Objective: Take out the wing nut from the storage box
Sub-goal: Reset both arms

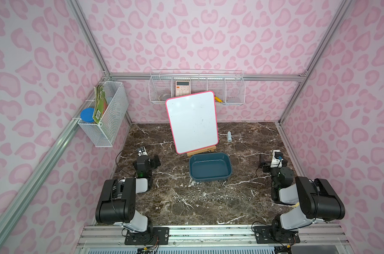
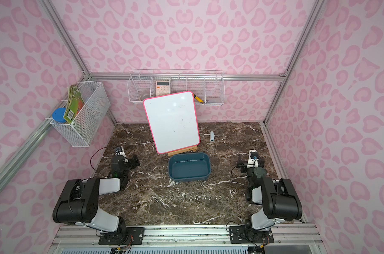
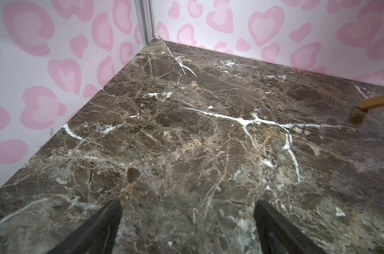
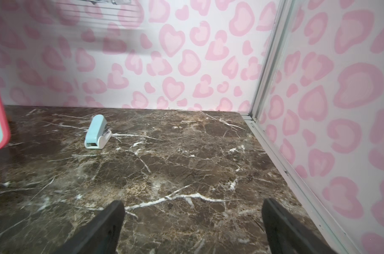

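Looks about done: nothing visible inside box (image 1: 208, 170) at centre of both top views, with row of tiny metal bits, likely wing nuts (image 1: 210, 198), on marble (image 1: 241, 140) just below it. Parks left gripper (image 3: 187, 204) mid-left and right gripper (image 4: 193, 204) mid-right, both spread wide, empty. Leaves whiteboard (image 1: 192, 122) just above box and stapler (image 1: 229, 136) upper right, neither blocking access.

- The left arm (image 1: 117, 199) has bulky black joint housings linked by pale grey-white shells.
- The right arm (image 1: 318, 198) wears the same black and white.
- A green light (image 1: 140, 175) glows on the left arm.
- A white camera block (image 1: 276, 155) with a blue plug tops the right wrist.
- The left pincer (image 3: 187, 204) and right pincer (image 4: 193, 204) have matte black, tapering fingers.
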Action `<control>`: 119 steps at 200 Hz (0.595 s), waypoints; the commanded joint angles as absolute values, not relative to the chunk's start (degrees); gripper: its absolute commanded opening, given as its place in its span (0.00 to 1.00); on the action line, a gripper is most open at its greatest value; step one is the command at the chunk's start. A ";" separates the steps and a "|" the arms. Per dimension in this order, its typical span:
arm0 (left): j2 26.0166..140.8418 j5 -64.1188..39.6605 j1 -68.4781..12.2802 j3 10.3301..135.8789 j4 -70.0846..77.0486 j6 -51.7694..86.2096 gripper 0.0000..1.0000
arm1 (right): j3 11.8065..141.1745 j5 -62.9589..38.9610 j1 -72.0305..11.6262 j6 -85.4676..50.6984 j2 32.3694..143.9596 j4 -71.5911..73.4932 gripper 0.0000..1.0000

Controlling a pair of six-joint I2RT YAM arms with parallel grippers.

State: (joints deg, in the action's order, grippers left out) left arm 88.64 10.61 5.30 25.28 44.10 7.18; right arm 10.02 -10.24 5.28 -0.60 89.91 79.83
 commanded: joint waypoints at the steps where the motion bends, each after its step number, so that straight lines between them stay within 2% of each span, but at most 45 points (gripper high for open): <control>1: 88.49 10.61 5.28 25.32 44.03 7.07 0.98 | 10.31 -22.95 5.86 0.60 89.90 81.19 0.99; 37: 88.44 10.51 5.30 25.35 44.03 7.10 0.99 | 10.22 -20.83 5.47 0.07 90.18 81.72 0.99; 64: 88.42 10.57 5.32 25.34 44.03 7.12 0.98 | 10.70 -5.29 3.24 -2.99 89.75 79.94 0.99; 119: 88.59 10.46 5.30 25.58 43.59 7.06 0.98 | 11.30 -3.17 2.13 -2.20 89.74 78.71 0.99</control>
